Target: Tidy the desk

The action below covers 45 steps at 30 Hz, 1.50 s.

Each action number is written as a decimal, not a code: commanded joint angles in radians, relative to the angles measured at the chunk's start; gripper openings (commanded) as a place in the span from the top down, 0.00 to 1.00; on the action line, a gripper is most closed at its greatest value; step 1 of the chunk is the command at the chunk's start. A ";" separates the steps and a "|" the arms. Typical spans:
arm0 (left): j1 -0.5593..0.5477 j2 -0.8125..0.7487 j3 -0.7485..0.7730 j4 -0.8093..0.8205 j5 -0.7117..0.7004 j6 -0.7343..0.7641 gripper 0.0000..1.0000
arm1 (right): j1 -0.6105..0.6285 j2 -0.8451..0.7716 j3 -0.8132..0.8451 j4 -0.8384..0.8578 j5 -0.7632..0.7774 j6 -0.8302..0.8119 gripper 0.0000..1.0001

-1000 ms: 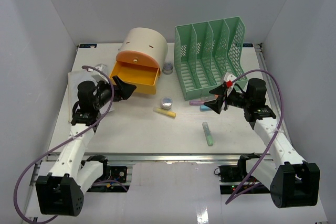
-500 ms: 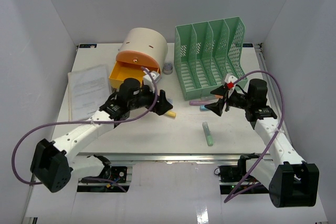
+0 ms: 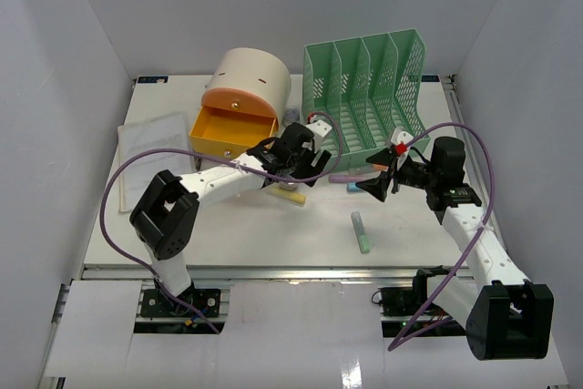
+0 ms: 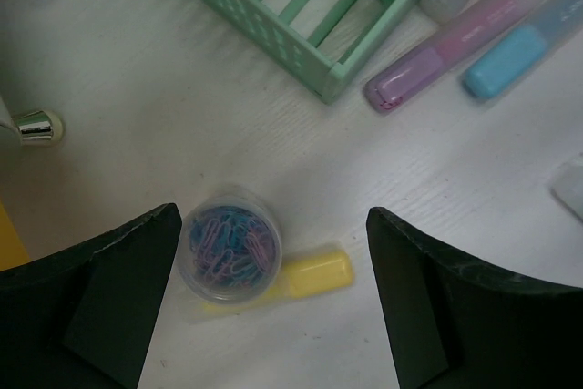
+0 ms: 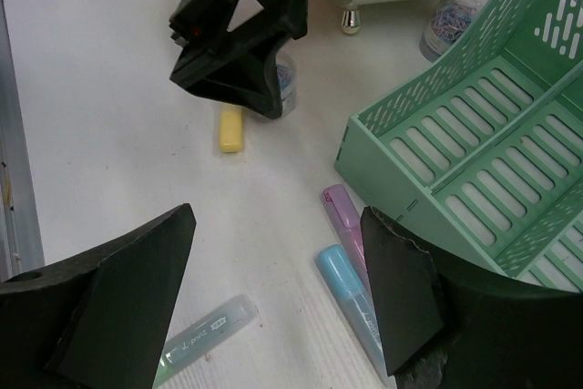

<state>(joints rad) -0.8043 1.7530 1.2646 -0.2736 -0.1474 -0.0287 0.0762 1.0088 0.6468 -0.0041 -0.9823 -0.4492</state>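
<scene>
The top camera views the whole desk (image 3: 182, 225) from above its near edge. Both wrist cameras look down closely, sharing the yellow highlighter (image 4: 314, 275) and green file rack (image 5: 474, 134).

left claw (image 3: 302, 170) hangs over yellow highlighter pen (image 3: 290, 195) on white worktop (image 3: 228, 225); right claw (image 3: 373, 177), jaws apart, beside mint-green slotted plastic file rack (image 3: 364, 97)

The white worktop (image 3: 228, 225) carries a green file rack (image 3: 364, 102) at its far right. Left of the rack stands a cream drawer box (image 3: 244, 88), further left a paper sheet (image 3: 153, 145). Along the rack's front lie a purple highlighter (image 4: 437, 52) and a blue highlighter (image 4: 510, 56); nearer, a green highlighter (image 3: 362, 232). Off the rack's front left corner, a jar of paper clips (image 4: 228, 245) touches a yellow highlighter (image 4: 314, 275).
</scene>
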 commanded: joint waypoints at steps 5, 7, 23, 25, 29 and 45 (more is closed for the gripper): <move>0.001 0.105 0.133 -0.113 -0.150 0.026 0.06 | -0.009 -0.009 0.042 0.006 -0.023 -0.008 0.20; 0.001 0.118 0.139 -0.128 -0.167 0.042 0.05 | -0.009 -0.009 0.040 0.006 -0.026 -0.008 0.20; 0.001 0.188 0.148 -0.219 -0.183 0.050 0.05 | -0.009 -0.007 0.040 0.006 -0.022 -0.008 0.20; 0.001 0.195 0.151 -0.225 -0.184 0.048 0.05 | -0.010 -0.007 0.040 0.006 -0.024 -0.008 0.20; 0.001 0.203 0.162 -0.230 -0.182 0.040 0.12 | -0.013 -0.008 0.040 0.006 -0.024 -0.008 0.20; 0.001 0.050 0.225 -0.211 -0.017 -0.063 0.72 | -0.017 -0.009 0.040 0.006 -0.026 -0.008 0.20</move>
<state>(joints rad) -0.8062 1.9541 1.4551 -0.5137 -0.2258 -0.0342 0.0654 1.0088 0.6468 -0.0048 -0.9837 -0.4503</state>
